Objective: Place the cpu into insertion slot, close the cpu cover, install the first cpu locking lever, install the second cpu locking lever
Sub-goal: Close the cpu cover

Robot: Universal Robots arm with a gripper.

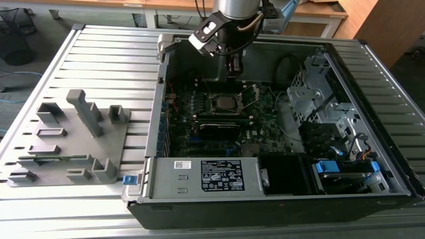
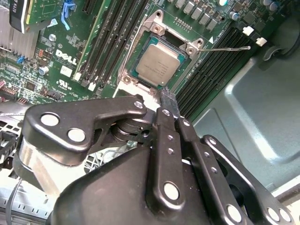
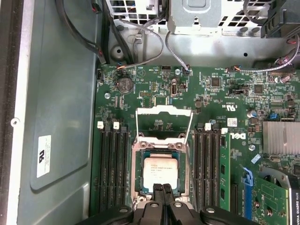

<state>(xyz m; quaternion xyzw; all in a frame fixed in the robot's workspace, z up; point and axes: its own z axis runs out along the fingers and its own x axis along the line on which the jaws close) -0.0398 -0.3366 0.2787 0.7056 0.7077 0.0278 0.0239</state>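
The cpu (image 3: 160, 172) lies flat in the insertion slot (image 3: 136, 174), so seating appears done. The cpu cover (image 3: 164, 109) stands swung open and is not yet closed. The gripper (image 3: 163, 188) hovers above the slot, fingers pressed together and empty, with memory slots (image 3: 112, 168) crowding both sides.

The cpu (image 3: 160, 171) lies, seemingly seated, in the insertion slot (image 3: 137, 174).

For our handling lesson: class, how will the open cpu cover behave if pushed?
The cpu cover is a thin windowed frame, so probably light and bendable. Hinged at the insertion slot, it likely swings rather than slides.
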